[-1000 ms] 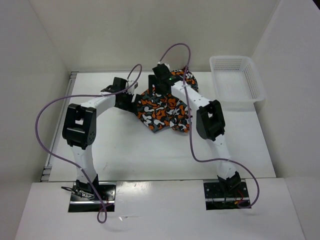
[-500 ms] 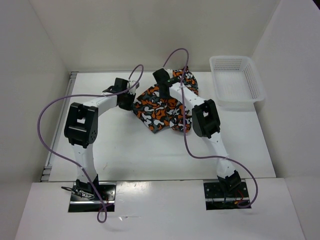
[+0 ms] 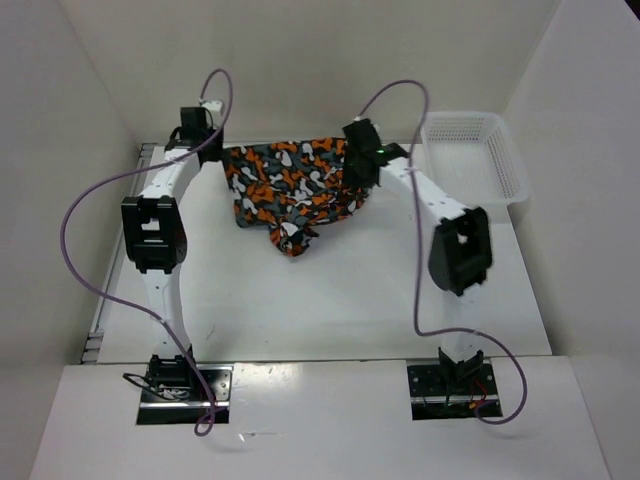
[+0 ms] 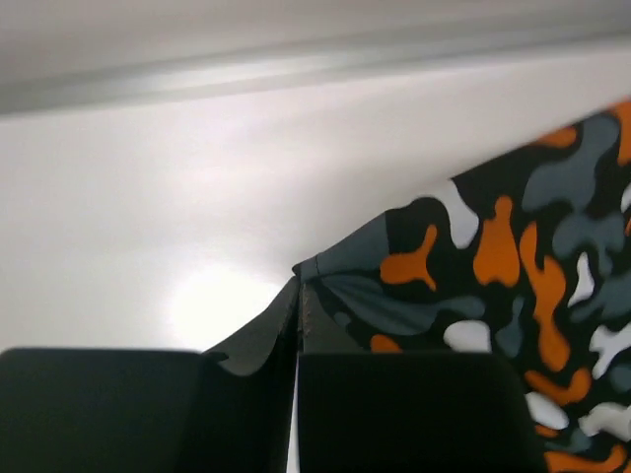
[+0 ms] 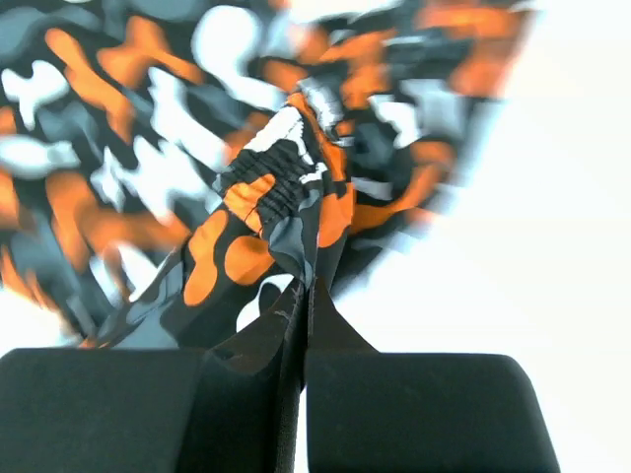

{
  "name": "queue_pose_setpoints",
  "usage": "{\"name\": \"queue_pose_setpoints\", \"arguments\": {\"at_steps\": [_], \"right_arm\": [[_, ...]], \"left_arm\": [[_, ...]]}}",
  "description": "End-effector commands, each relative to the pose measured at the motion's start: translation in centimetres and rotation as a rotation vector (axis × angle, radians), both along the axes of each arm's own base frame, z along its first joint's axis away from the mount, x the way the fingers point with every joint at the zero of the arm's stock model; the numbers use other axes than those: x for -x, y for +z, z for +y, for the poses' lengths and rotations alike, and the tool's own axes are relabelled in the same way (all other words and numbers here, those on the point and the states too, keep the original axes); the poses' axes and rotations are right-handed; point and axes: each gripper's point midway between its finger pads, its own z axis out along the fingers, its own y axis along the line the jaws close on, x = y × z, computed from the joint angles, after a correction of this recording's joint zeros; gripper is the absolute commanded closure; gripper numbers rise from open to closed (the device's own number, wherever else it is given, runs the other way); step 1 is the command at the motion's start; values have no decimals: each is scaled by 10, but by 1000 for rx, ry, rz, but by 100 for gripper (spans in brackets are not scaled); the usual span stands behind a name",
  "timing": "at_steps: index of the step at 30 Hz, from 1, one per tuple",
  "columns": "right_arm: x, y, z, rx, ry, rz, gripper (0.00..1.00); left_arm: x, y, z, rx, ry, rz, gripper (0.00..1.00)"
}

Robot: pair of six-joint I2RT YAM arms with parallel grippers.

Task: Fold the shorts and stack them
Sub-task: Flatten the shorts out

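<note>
The shorts [image 3: 290, 185], printed in orange, black, grey and white blotches, hang stretched between both arms above the far half of the table, with a bunched part sagging at the bottom. My left gripper [image 3: 222, 152] is shut on their left top corner; the left wrist view shows that corner [image 4: 345, 258] pinched at the fingertips. My right gripper [image 3: 352, 165] is shut on the right top corner, where the gathered elastic waistband [image 5: 281, 187] rises from the closed jaws.
A white mesh basket [image 3: 475, 160] stands at the far right of the table. White walls close in the table on the left, back and right. A metal rail [image 3: 145, 155] runs along the left edge. Purple cables loop off both arms.
Both grippers have closed on the shorts, lifted them and moved apart toward the back, spreading the crumpled cloth into a wide hanging sheet.
</note>
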Motion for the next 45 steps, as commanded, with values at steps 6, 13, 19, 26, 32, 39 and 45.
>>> {"name": "queue_pose_setpoints", "arguments": {"at_steps": [6,13,19,26,32,39,45], "right_arm": [[76,72,-37,-341,-78,-73,100],[104,27,-43,-438,-134,42,100],[71,65,-28,-552,-114,-25,100],[30,138,-15,-761,-151,-154,100],[21,172,-23,-845,-193,-210,100],[36,164,-31,-863,-243,-200,100],[49,158,-38,-852,-262,-206,100]], "left_arm": [[-17,69,8,-38,47,-141,14],[128,59,-82,50,-212,87,7],[238,37,-152,89,-443,314,3],[315,-8,-202,34,-633,382,1],[269,-39,-204,-156,-501,196,1],[198,-57,-197,-206,-349,91,1],[197,-45,-207,-117,-418,108,66]]}}
